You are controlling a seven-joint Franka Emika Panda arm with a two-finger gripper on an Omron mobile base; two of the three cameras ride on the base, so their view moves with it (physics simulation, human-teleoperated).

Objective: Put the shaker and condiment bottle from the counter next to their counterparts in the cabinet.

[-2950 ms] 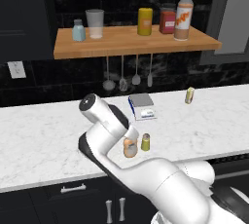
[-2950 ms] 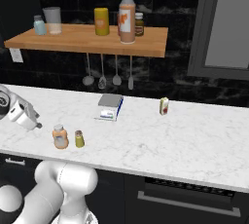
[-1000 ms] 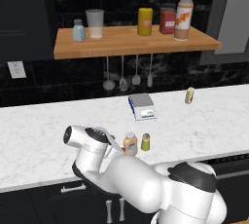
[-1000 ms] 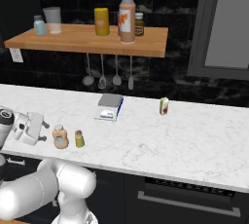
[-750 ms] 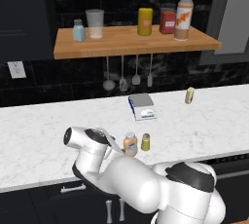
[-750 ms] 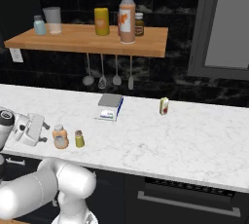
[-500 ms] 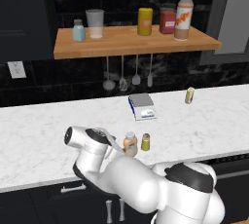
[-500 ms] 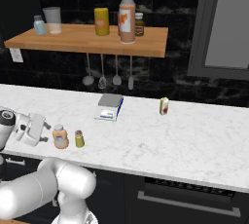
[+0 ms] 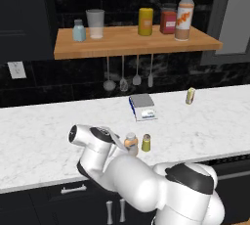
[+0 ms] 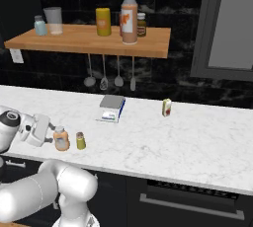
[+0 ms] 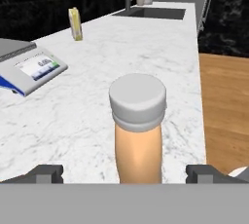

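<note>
The condiment bottle (image 9: pixel 130 143) (image 10: pixel 61 138), peach-orange with a pale cap, stands upright near the counter's front edge. The olive-yellow shaker (image 9: pixel 146 142) (image 10: pixel 80 141) stands just to its right. My gripper (image 10: pixel 49 134) lies low and level at the bottle's left. In the hand view the condiment bottle (image 11: pixel 138 130) stands between the spread fingertips (image 11: pixel 46 173), with a gap on each side, so my gripper (image 11: pixel 125 174) is open. Up on the cabinet (image 9: pixel 136 42) (image 10: pixel 89 41) stand the counterparts: the pale blue shaker (image 9: pixel 78 30) (image 10: pixel 39 25) and the tall white-necked bottle (image 9: pixel 184 12) (image 10: pixel 129 16).
A small kitchen scale (image 9: pixel 143 107) (image 10: pixel 111 108) (image 11: pixel 29 67) sits mid-counter, and a yellow striped carton (image 9: pixel 190 96) (image 10: pixel 167 107) (image 11: pixel 75 24) stands further right. The shelf also holds a glass cup (image 9: pixel 95 23), a yellow can (image 9: pixel 145 21) and a red jar (image 9: pixel 167 22). Utensils (image 9: pixel 129 75) hang beneath it.
The arm has swung down from above the counter to the bottle's left. Over the last second the hand has crept a little closer to the bottle, fingers still spread.
</note>
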